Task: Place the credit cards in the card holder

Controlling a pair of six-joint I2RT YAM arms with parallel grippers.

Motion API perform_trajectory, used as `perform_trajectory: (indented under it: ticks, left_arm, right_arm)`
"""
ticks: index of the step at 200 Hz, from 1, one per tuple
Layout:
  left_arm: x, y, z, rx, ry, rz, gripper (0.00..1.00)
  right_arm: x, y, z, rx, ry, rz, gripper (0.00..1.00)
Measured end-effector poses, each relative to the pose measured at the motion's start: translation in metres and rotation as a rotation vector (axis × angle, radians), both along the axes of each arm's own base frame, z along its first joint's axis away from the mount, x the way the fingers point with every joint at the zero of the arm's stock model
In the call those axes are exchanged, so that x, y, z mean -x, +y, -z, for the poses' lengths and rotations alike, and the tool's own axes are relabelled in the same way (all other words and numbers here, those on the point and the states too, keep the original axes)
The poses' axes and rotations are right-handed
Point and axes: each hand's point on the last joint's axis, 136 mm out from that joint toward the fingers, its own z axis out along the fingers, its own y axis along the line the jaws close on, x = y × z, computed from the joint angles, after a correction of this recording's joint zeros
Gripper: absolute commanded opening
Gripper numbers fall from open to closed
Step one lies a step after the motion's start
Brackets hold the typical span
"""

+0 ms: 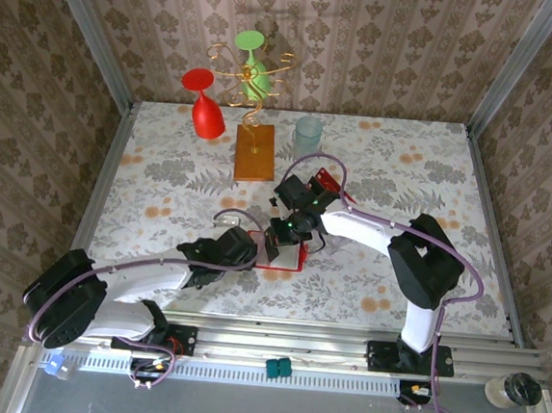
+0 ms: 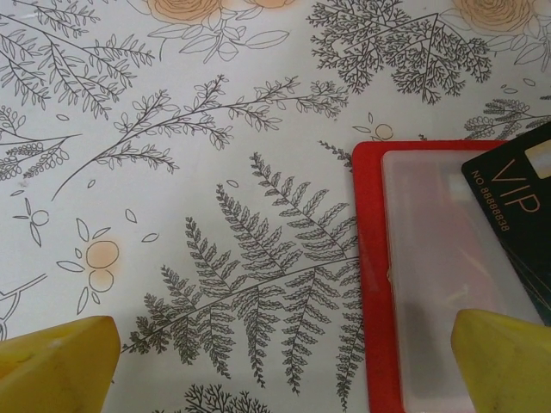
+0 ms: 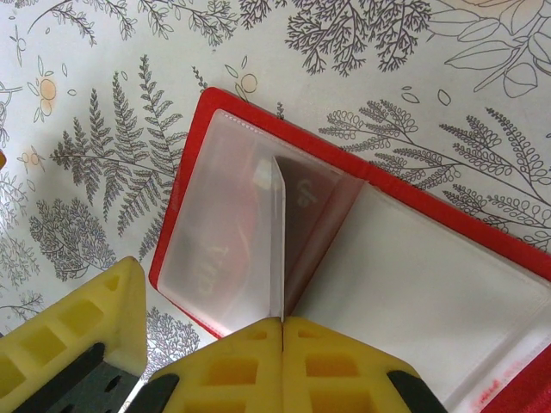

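Observation:
The card holder (image 1: 295,259) lies open on the flowered cloth, red-rimmed with clear pockets (image 2: 430,258) (image 3: 448,284). My right gripper (image 3: 282,320) (image 1: 281,232) is shut on a dark credit card (image 3: 303,215) held on edge. The card's far end is over the holder's left pocket. From the left, that card (image 2: 512,202) shows gold "VIP" lettering and leans over the pocket. My left gripper (image 2: 284,370) (image 1: 246,247) stands open at the holder's left edge. One of its yellow fingertips (image 2: 508,361) is over the clear pocket and the other is over the cloth.
At the back stand an orange wooden block with a wire stand (image 1: 255,152), a red goblet (image 1: 205,106), a green goblet (image 1: 253,65) and a clear cup (image 1: 309,132). A red-edged flat thing (image 1: 333,182) lies partly under the right arm. Metal rails border the table.

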Motion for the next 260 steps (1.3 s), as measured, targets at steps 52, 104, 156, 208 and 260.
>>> perform_trajectory:
  ticks: [52, 104, 156, 208, 260]
  left_arm:
    - [-0.002, -0.002, 0.01, -0.032, 0.022, 0.005, 1.0]
    - [-0.002, -0.002, 0.019, -0.056, 0.044, 0.007, 1.0]
    - [-0.001, -0.001, 0.022, -0.063, 0.051, 0.005, 1.0]
    - [-0.001, 0.0, 0.023, -0.051, 0.054, -0.012, 1.0]
    - [0.0, 0.001, 0.025, -0.04, 0.058, -0.029, 1.0]
  right_arm:
    - [-0.001, -0.001, 0.001, -0.002, -0.001, 0.002, 0.0]
    - [0.0, 0.0, 0.002, -0.009, 0.001, 0.001, 0.0]
    - [0.001, 0.002, 0.001, -0.019, 0.008, -0.004, 0.0]
    - [-0.004, -0.003, -0.012, -0.047, -0.011, 0.018, 0.0]
    - [-0.014, -0.029, -0.038, -0.164, -0.078, 0.171, 0.0]
